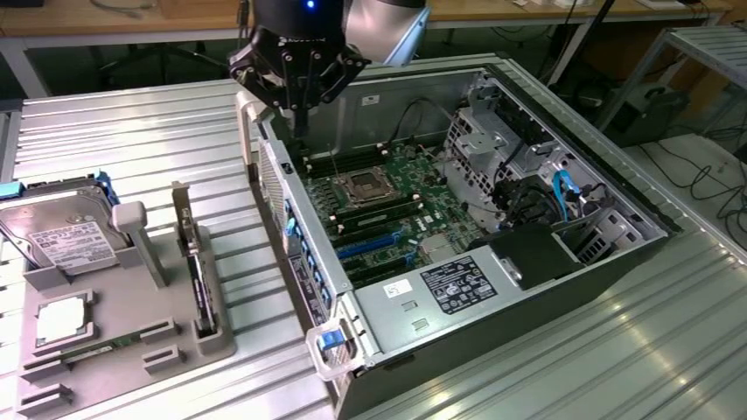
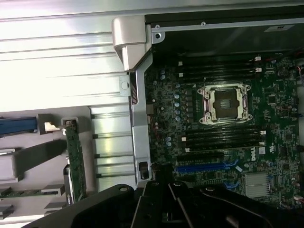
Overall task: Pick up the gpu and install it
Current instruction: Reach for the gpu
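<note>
1. While the gripper (image 1: 299,128) hangs over the far corner of the open computer case (image 1: 548,332), on the exterior view's left side of it, its fingers are clenched together with nothing between them.
2. The fingertips point straight down toward the motherboard (image 1: 403,197), high above it near the case's slotted back wall. They do not touch the board.
3. The gpu (image 1: 202,289) is outside the case. It stands on its long edge in a narrow slot of the grey holder tray (image 1: 117,302), which lies on the table to the exterior view's left of the case.
4. Gpu and gripper are well apart, with the case's side wall between them.
5. In the wrist view the gpu (image 2: 75,161) shows as a thin green strip with small components, held upright between the tray's grey posts.
6. The same tray carries a silver hard drive (image 1: 65,238) with a white label at its far end. A narrow green memory stick (image 1: 100,347) lies flat near its front edge.
7. Inside the case, blue expansion slots (image 1: 371,243) sit nearer the camera than the socket. A grey power supply (image 1: 461,284) with a white label sits at the near end.
8. The table (image 1: 152,131) is ribbed metal slats, bright under the lights.
</note>
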`<state>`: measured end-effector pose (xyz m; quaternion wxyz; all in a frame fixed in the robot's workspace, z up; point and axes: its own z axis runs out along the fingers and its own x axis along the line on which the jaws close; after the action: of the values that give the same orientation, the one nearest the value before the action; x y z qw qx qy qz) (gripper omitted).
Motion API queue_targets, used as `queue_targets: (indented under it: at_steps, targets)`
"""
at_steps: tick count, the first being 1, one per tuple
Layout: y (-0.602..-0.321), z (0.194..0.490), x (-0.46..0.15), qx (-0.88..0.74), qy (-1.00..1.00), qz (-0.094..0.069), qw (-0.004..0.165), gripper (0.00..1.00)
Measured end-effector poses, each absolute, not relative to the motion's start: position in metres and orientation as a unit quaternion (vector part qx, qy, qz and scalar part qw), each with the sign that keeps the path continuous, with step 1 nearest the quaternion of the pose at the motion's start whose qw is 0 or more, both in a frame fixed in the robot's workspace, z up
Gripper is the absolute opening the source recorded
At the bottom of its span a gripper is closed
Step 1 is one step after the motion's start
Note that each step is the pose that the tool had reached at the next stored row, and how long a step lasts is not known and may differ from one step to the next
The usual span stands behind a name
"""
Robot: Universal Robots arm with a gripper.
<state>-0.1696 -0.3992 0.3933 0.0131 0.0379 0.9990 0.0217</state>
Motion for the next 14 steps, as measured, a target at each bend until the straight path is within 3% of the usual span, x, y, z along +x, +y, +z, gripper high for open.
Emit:
queue_targets:
  at_steps: [14]
  targets:
    - [-0.3994, 0.3933, -0.1786, 0.038, 0.999, 0.022, 0.013, 0.11]
